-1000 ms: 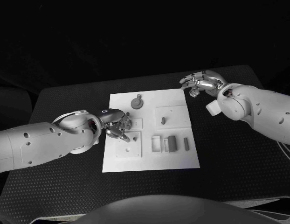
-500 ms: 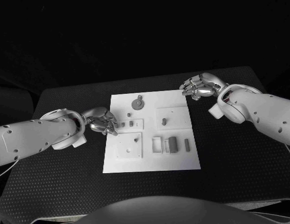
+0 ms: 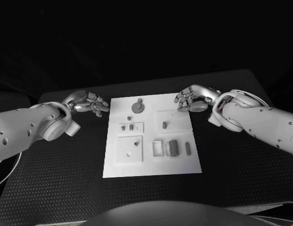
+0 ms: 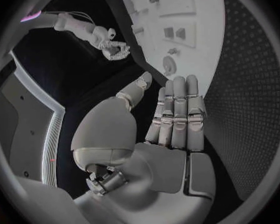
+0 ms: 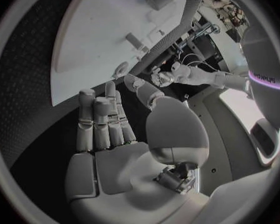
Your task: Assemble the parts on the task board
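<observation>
A: Where is the left robot hand?

B: It hovers over the black textured counter, just beside the far left corner of the flat white rectangular task board. Its silver fingers lie straight and close together, thumb apart, and it holds nothing.

A: And the right robot hand?

B: At the board's far right corner, over the edge. The fingers are partly curled side by side, thumb off to one side, and nothing is in its grasp either.

A: What lies on the board?

B: A round grey disc part with a small tab sits near the far edge, between the 2 robot hands. Nearer the middle, 2 small dark parts sit on a raised oblong plate on the left, and a small dark peg stands in a square panel on the right. Toward the near edge, an upright grey block and a slim dark bar stand side by side right of a pale frame.
</observation>
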Action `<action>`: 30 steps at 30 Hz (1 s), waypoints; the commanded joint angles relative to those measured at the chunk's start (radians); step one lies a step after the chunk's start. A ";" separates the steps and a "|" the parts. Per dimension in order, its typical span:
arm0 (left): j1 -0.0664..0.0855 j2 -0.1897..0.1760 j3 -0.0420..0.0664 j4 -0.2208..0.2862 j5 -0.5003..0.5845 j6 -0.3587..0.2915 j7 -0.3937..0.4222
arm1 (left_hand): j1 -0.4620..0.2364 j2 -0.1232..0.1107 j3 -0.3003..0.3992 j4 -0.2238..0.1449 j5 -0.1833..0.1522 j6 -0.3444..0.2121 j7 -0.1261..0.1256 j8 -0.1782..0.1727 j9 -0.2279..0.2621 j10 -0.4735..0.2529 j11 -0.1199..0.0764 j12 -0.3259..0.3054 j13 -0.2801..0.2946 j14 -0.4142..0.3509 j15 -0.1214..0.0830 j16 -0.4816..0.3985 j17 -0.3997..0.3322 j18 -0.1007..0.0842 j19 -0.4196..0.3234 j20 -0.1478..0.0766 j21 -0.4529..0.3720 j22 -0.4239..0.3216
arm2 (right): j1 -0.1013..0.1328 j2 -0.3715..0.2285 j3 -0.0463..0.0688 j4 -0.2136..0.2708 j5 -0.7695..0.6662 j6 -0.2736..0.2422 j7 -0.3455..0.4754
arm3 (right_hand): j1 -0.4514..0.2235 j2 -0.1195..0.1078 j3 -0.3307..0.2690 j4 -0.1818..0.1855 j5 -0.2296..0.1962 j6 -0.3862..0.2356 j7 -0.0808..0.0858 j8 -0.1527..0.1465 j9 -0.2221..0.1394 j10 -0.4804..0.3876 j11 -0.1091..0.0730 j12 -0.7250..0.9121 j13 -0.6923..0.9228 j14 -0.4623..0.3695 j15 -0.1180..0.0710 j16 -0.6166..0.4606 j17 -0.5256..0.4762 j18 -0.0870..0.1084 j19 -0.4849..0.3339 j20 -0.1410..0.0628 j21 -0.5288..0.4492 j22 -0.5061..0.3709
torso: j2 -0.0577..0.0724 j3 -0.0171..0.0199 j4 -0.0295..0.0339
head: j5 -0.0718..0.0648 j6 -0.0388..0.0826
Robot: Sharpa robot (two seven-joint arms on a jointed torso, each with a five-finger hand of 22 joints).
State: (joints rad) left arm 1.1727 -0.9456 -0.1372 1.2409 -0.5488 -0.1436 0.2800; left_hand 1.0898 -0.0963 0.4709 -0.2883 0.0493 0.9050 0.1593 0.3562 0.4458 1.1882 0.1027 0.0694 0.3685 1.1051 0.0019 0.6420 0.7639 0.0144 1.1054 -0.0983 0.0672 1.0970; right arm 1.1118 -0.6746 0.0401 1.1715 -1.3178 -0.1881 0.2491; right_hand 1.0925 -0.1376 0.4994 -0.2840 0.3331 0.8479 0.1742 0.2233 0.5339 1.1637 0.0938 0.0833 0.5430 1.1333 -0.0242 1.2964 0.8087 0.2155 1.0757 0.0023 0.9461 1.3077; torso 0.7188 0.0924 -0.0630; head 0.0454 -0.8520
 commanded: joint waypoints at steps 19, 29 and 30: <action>0.003 0.021 0.003 -0.014 0.214 -0.044 0.068 | -0.032 -0.013 -0.021 0.000 0.002 -0.046 0.016 -0.020 -0.010 -0.031 0.013 -0.002 -0.024 -0.015 0.011 -0.029 -0.007 -0.007 -0.028 0.012 -0.001 -0.022 | -0.002 0.012 -0.059 0.132 -0.462 -0.009 -0.146 | -0.032 -0.060 -0.055 0.012 0.001 -0.061 0.015 -0.011 -0.010 -0.019 0.001 -0.004 -0.004 -0.003 0.008 -0.009 -0.006 0.046 0.001 -0.004 -0.019 0.004 | 0.001 -0.0002 0.0015 | 0.014 0.000; 0.004 0.028 0.003 -0.014 0.214 -0.040 0.064 | -0.035 -0.012 -0.022 0.000 0.002 -0.046 0.016 -0.019 -0.010 -0.031 0.013 -0.001 -0.025 -0.015 0.012 -0.030 -0.007 -0.006 -0.028 0.012 0.000 -0.024 | -0.002 0.034 -0.064 0.130 -0.490 -0.003 -0.166 | -0.027 -0.059 -0.051 0.019 0.002 -0.057 0.007 -0.003 -0.008 -0.014 -0.003 0.001 -0.002 -0.001 0.004 -0.008 -0.008 0.046 0.007 -0.006 -0.022 0.002 | 0.001 -0.0013 0.0024 | 0.016 -0.001; 0.004 0.029 0.003 -0.014 0.214 -0.039 0.063 | -0.035 -0.012 -0.022 0.000 0.002 -0.046 0.016 -0.019 -0.010 -0.031 0.013 -0.001 -0.025 -0.015 0.012 -0.030 -0.007 -0.006 -0.028 0.012 0.000 -0.024 | -0.002 0.037 -0.065 0.129 -0.492 0.001 -0.168 | -0.025 -0.058 -0.050 0.018 0.002 -0.056 0.006 -0.002 -0.008 -0.014 -0.003 0.001 -0.002 0.000 0.004 -0.008 -0.008 0.046 0.008 -0.007 -0.022 0.002 | 0.001 -0.0010 0.0022 | 0.017 -0.001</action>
State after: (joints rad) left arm 1.1753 -0.9193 -0.1353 1.2258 -0.3458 -0.1856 0.3313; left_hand 1.0664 -0.1096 0.4549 -0.2888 0.0493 0.8678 0.1762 0.3397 0.4377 1.1641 0.1160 0.0694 0.3441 1.0963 0.0108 0.6148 0.7577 0.0144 1.0862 -0.0860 0.0672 1.0743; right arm 1.1101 -0.6402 -0.0250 1.3009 -1.7721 -0.2048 0.1013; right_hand 1.0599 -0.1911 0.4471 -0.2690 0.3331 0.8006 0.1751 0.2183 0.5252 1.1473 0.0962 0.0811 0.5399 1.1335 -0.0173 1.2924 0.8020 0.2142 1.0760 0.0021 0.9276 1.3077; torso 0.7193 0.0914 -0.0611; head 0.0617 -0.8533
